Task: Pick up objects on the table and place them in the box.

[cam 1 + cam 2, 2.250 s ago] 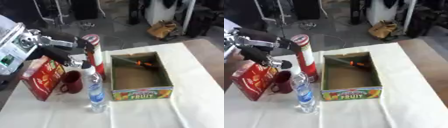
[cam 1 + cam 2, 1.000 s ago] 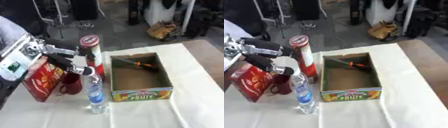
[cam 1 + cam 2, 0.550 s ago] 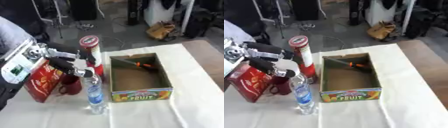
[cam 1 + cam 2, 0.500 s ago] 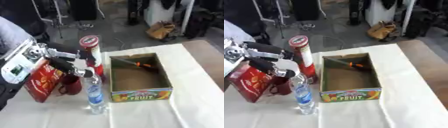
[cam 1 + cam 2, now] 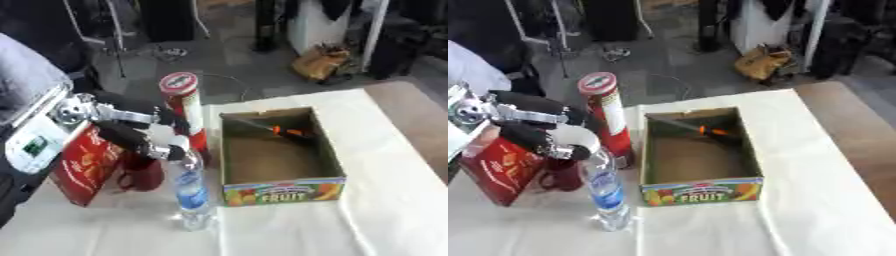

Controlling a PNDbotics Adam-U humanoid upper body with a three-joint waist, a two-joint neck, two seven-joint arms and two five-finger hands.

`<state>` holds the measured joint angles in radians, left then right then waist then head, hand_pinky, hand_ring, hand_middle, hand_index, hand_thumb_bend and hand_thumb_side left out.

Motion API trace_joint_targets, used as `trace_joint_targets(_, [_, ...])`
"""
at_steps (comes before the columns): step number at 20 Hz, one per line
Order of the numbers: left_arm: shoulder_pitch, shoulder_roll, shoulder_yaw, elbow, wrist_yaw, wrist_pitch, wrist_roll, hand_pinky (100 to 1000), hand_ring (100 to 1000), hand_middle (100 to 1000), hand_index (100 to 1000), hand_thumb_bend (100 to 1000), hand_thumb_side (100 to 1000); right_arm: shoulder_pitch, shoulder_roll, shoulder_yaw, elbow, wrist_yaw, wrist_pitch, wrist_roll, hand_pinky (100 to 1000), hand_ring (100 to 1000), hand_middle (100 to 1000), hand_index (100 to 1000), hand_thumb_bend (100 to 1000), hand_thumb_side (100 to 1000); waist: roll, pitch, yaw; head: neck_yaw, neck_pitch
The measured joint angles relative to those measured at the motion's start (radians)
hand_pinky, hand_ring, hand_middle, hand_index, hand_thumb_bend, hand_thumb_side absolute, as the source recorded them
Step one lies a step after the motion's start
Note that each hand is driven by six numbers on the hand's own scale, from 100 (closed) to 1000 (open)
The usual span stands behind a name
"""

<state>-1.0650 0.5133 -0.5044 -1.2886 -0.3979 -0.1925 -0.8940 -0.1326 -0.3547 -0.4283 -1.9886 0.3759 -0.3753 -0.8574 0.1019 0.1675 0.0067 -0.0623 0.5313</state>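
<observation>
Left eye view: white-clothed table [image 5: 385,210], perhaps a grey floor [image 5: 227,60] beyond.

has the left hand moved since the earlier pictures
Yes. The left hand has come down, from just above the cap of the water bottle to the cap itself.

The left part of the counter [image 5: 394,210] is crowded: a red tube can [image 5: 185,112], a water bottle [image 5: 192,192], a dark red mug [image 5: 143,175] and a red carton [image 5: 83,165] stand close together. The left hand [image 5: 144,135] is wedged among them. At 3 o'clock of the can, the box [image 5: 278,187] is open-topped, with bare counter left beyond it.
</observation>
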Motion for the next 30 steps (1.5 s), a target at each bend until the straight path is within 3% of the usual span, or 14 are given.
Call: trace_joint_targets(30, [0.012, -0.022, 0.0, 0.024, -0.001, -0.004, 0.001, 1000, 1000, 1000, 1000, 302, 1000, -0.004, 0.001, 0.0, 0.0, -0.003, -0.002, 0.002, 741, 839, 701, 741, 100, 1000, -0.007, 0.006, -0.001, 0.001, -0.008])
